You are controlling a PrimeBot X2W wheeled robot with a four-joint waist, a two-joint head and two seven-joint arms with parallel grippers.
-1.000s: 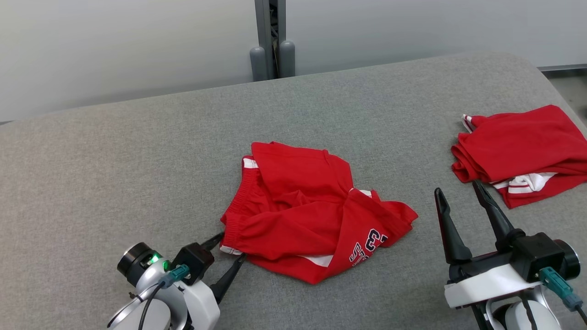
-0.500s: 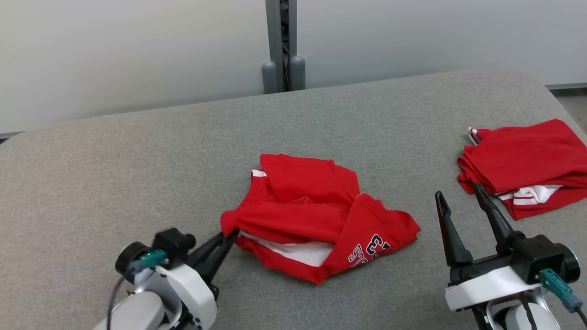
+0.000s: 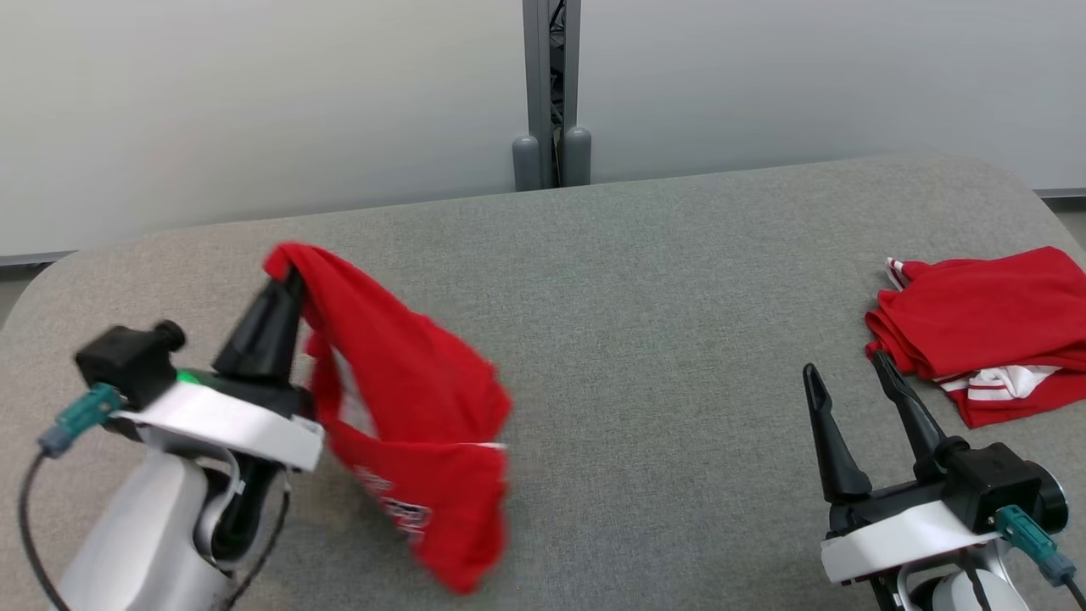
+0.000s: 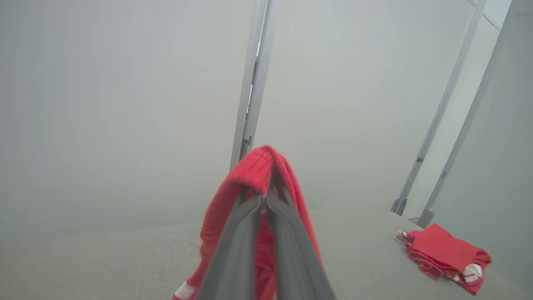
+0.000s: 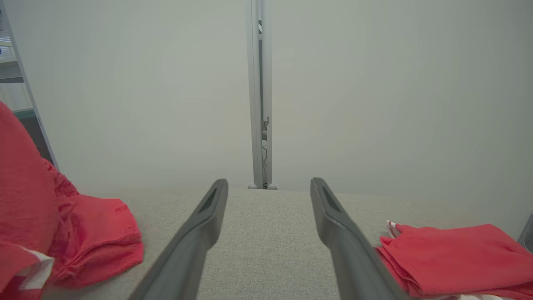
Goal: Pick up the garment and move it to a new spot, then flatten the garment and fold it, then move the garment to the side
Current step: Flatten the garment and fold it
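Clutching garment (image 3: 407, 407), left gripper (image 3: 286, 278) upraised

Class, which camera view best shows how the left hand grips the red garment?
The left wrist view: the left hand pinches the garment shut, close up. The head view shows the hanging garment, blurred. The right wrist view catches loose cloth at its left edge.

Left pincer (image 3: 287, 284) clamped tight, held high; right pincer (image 3: 844, 365) spread wide.
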